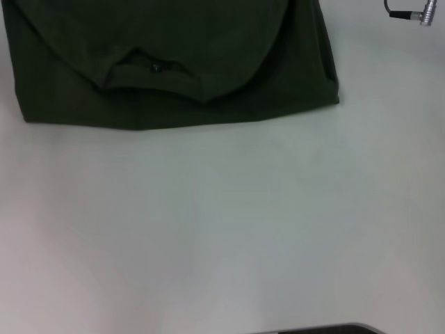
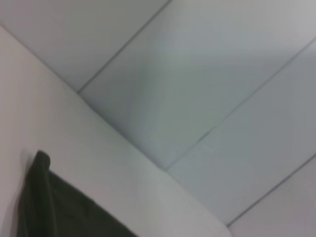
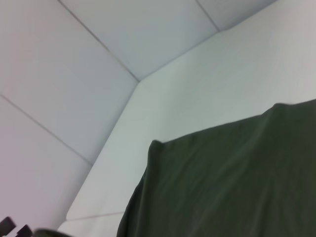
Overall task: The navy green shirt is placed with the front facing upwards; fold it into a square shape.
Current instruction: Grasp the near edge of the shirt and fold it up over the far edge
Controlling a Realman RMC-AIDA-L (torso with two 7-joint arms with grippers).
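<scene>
The navy green shirt lies folded on the white table at the far side of the head view. Its collar faces up, with a small dark label inside it. The shirt's near edge is a straight fold line, and its far part runs out of view. One corner of the shirt shows in the left wrist view. A broad stretch of its cloth fills the right wrist view near the table's edge. Neither gripper shows in any view.
A black cable with a metal plug lies at the far right of the table. A dark curved edge sits at the near side. Both wrist views show the table's edge and the tiled floor beyond. Small dark pieces show at one edge.
</scene>
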